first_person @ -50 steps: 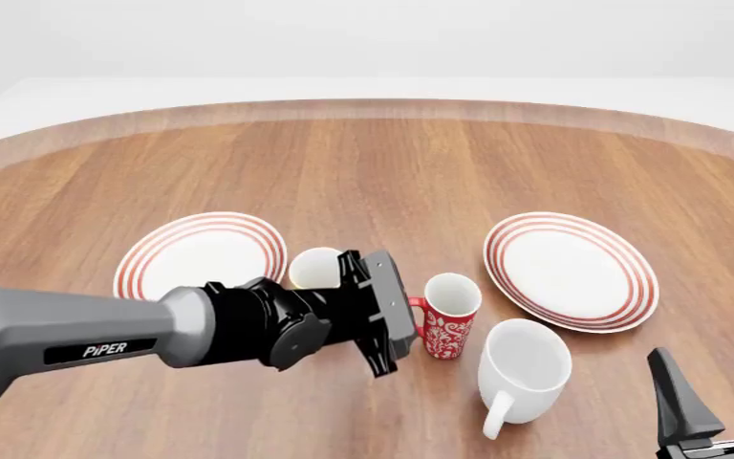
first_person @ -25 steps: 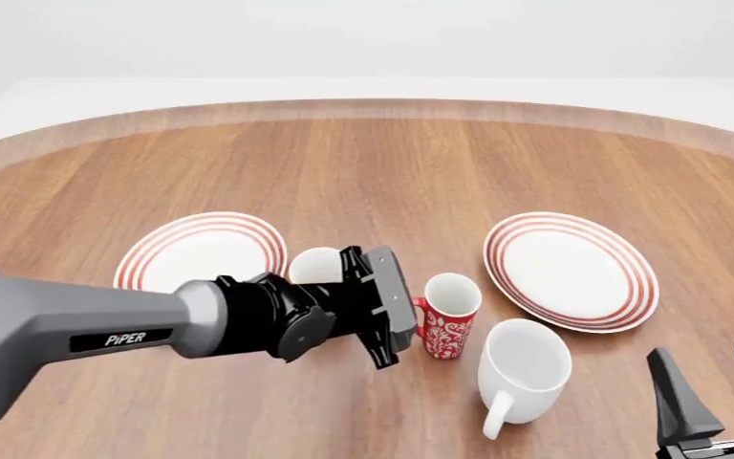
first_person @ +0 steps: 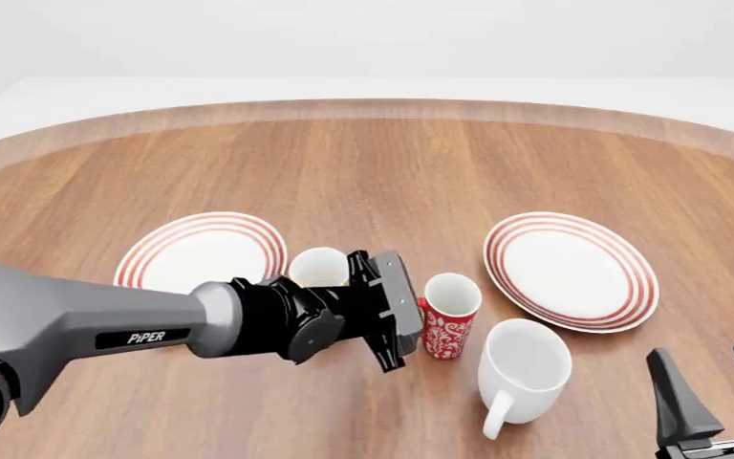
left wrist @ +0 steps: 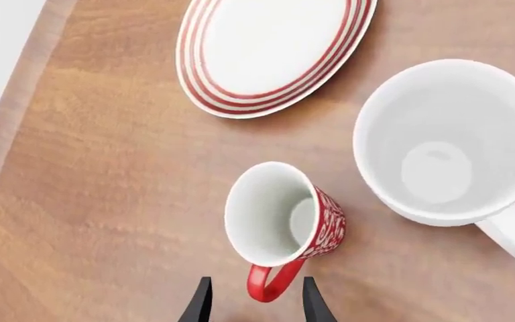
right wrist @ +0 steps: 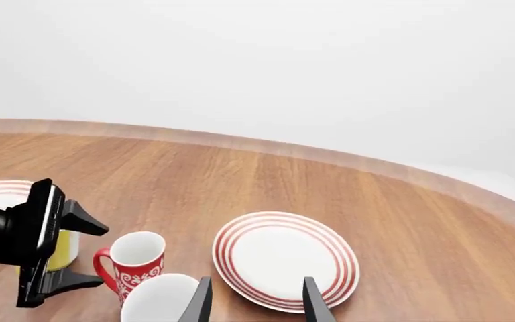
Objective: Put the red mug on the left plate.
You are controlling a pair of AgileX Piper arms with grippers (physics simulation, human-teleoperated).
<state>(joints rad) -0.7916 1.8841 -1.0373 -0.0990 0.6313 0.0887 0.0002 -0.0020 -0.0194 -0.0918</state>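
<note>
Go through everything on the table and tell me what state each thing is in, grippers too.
red mug: upright, empty, on the table, handle between the left gripper's fingers
white mug: upright, empty
yellow mug: upright, mostly hidden behind the left arm
left plate: flat, nothing on it
right plate: flat, nothing on it
left gripper: open around the red handle
right gripper: open, holding nothing

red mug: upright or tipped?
Upright. The red mug stands on its base on the table, mouth up; the left wrist view shows its empty white inside.
</note>
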